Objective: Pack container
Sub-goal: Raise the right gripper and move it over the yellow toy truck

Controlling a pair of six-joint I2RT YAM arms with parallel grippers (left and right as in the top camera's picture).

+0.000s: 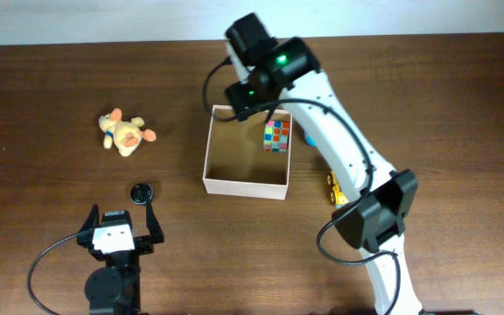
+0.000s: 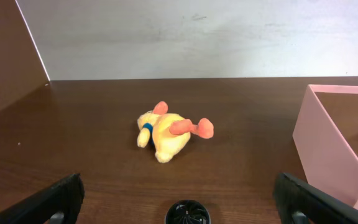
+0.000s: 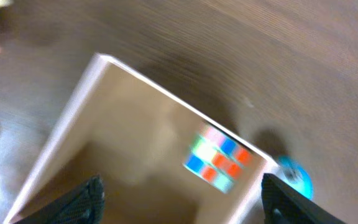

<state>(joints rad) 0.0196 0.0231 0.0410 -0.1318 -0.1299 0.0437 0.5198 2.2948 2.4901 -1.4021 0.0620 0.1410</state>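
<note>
Plush toy [image 2: 166, 134]: yellow-orange, lying on the table [image 2: 92, 155].
Container [image 2: 328, 146]: pale wall at right edge, apart from the toy.
Black round object [image 2: 187, 213]: bottom centre.
Left gripper [image 2: 179, 186]: 2 fingers spread wide, empty.

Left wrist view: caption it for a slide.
Plush duck on the table, container at right, black disc nearest.

Overhead view: the right arm [image 1: 348, 149] covers part of the far rim of the container [image 1: 243, 186] and hides its own jaws. A blue item [image 1: 308, 137] and a yellow item [image 1: 333, 186] near the container's right wall are partly covered; neither can be identified.

Right wrist view: blurred throughout. The multicoloured cube [image 3: 218, 158] lacks detail. The container runs off the bottom edge.

Left wrist view: the container is cut at the right edge. A black round object [image 2: 187, 213] is cut at the bottom edge.
</note>
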